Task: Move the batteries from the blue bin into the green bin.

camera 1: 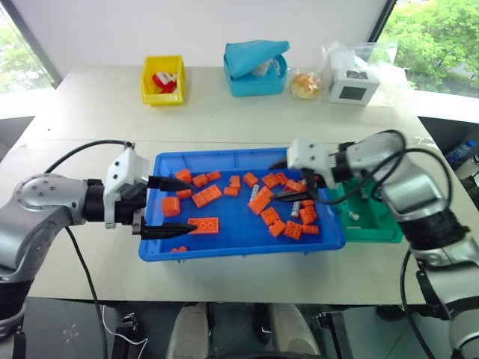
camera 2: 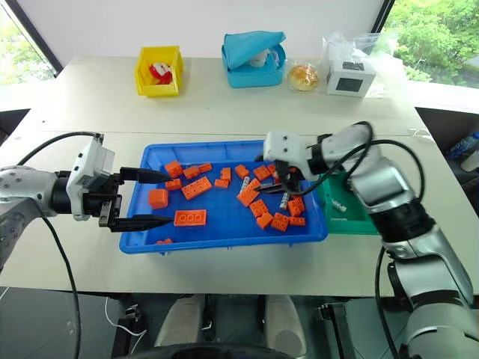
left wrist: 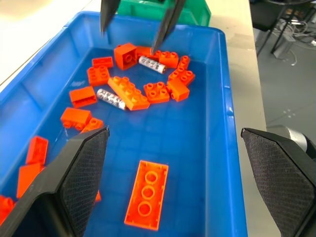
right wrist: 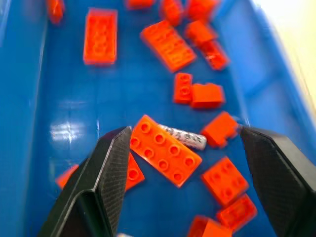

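The blue bin sits mid-table, strewn with orange bricks. Two silver batteries lie among them, one battery near the middle and another battery at the right end. My right gripper hovers open over that right end, and in its wrist view a battery lies between and below its fingers. My left gripper hangs open over the bin's left end, above a long brick. The green bin stands against the blue bin's right side with a small pale cylinder in it.
At the table's far side stand a yellow bin, a teal bin, a bagged bun and a white box. Black cables loop from both arms. The table's front edge runs in front of the blue bin's near rim.
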You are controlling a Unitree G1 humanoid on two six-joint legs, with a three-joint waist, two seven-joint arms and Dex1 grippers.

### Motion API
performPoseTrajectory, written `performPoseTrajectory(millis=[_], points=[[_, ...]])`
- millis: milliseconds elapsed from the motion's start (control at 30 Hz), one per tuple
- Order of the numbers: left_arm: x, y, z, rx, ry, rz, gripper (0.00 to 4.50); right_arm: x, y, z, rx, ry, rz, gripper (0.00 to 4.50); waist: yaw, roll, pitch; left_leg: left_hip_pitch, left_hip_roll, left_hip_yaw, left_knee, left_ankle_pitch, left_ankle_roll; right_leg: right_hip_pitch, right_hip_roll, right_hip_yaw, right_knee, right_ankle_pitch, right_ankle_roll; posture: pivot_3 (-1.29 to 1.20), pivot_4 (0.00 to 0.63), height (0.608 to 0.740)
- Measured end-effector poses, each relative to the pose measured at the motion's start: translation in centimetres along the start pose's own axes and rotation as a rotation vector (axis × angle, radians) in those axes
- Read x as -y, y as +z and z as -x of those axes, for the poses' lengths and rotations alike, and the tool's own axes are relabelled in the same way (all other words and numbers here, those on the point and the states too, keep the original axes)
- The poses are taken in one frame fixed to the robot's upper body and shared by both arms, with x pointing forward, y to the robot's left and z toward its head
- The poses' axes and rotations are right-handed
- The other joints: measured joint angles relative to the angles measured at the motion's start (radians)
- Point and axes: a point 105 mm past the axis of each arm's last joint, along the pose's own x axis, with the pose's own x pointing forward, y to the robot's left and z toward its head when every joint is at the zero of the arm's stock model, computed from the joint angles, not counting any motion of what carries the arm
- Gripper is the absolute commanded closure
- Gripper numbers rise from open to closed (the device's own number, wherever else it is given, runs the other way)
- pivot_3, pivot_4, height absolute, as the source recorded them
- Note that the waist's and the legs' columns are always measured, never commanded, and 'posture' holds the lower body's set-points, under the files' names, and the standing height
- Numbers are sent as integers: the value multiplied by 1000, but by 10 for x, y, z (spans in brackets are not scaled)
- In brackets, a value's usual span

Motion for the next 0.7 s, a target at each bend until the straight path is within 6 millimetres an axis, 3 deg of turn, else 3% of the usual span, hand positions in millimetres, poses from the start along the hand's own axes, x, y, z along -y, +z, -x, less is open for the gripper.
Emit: performPoseTrajectory(millis=[167,467,700], points=[[3,1,-2,-6,10,-7,0,11,-2,-31,-11,41,-87,958,-5,0,0,0,1,-1,0,0,0,0,1,0,2,2,3,0,150,736],[6,-1,3,1,58,14,0,3,-14,-32,-71,176,-3,958,-2,0,0,0,0,0,0,0,0,0,0,-1,1,2,3,0,150,736],[5,1,5,10,77,17,0,18,-11,-22,-102,182,73,958,-6,0,0,0,1,-1,-1,0,0,0,1,-1,1,2,3,0,150,736]])
